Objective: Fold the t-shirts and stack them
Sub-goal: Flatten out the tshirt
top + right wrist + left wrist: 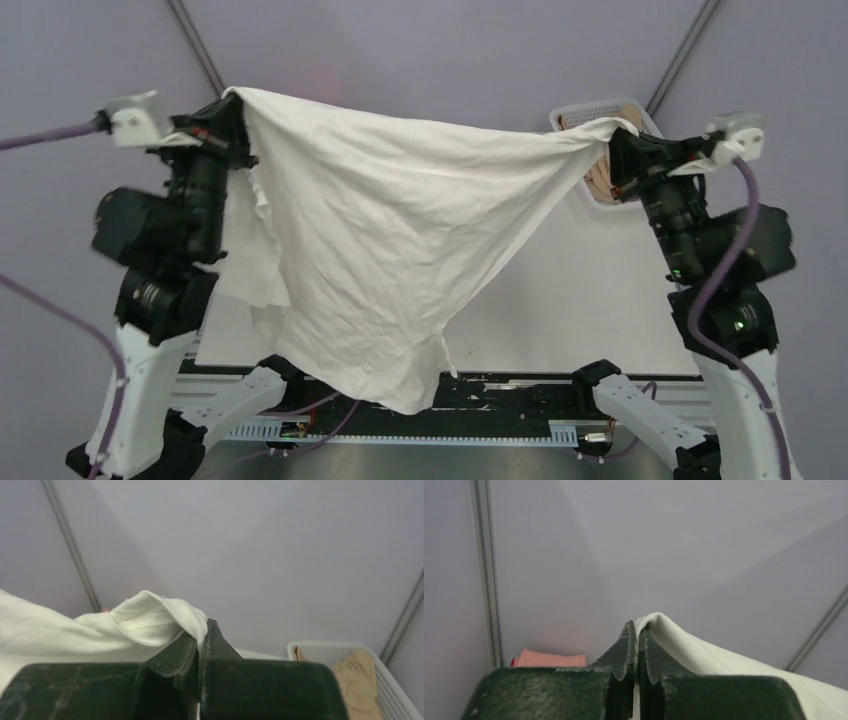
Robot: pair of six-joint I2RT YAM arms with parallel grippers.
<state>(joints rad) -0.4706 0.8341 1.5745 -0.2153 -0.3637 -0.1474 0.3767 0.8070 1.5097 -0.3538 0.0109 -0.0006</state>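
The left gripper (pixel 228 112) and right gripper (pixel 617 145) each pinch a corner of the white shirt (pixel 380 240), hanging spread above the table (pixel 590 300); next, I think, lay it flat to fold.

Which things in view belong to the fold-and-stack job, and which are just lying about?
Job: white t-shirt, hung between left end effector and right end effector; salmon-pink t-shirt; tan t-shirt.
Just there: mesh basket holding the tan one; table.
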